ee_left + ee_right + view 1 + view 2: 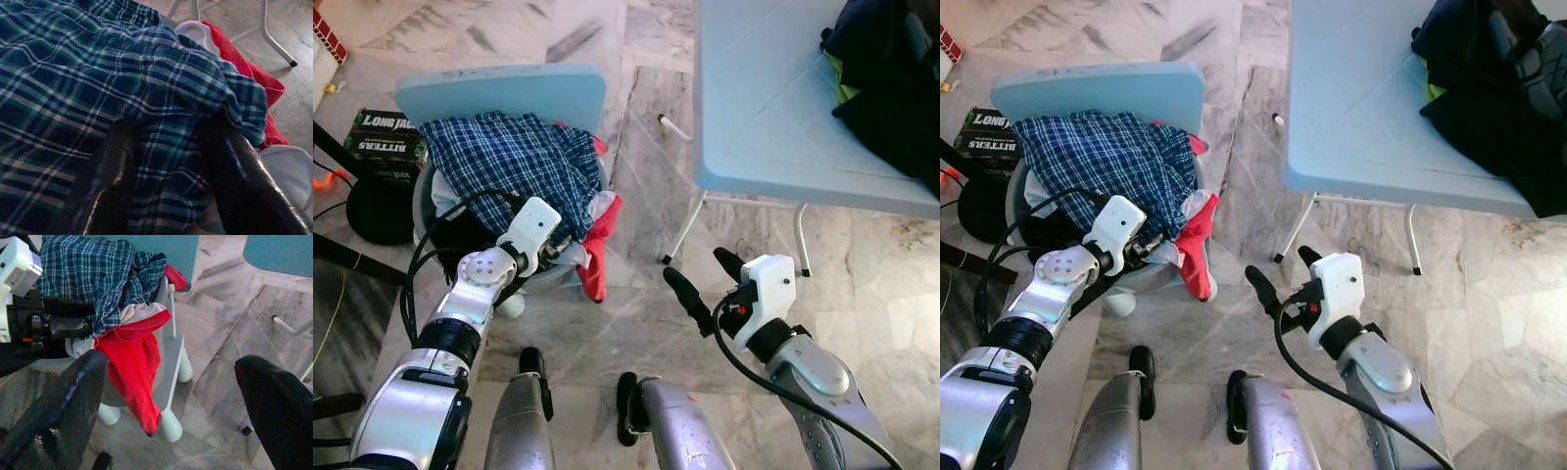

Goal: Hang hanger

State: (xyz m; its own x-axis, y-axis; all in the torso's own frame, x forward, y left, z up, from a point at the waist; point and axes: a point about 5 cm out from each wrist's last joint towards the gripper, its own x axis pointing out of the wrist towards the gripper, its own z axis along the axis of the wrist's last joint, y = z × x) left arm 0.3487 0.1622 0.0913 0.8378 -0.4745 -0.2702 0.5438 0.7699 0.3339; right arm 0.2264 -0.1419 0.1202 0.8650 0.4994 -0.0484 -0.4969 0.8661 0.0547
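A blue plaid shirt lies heaped on top of a white laundry basket, with a red cloth hanging over its near side. My left gripper is pushed into the shirt's near edge. Its black fingers stand apart with plaid fabric bulging between them. My right gripper hovers open over the marble floor to the right of the basket, holding nothing. I can make out no hanger among the clothes.
A light blue board leans behind the basket. A light blue folding table stands at the right with dark clothing on it. A black box and cables lie at the left. A foot of the folding table rests on the floor.
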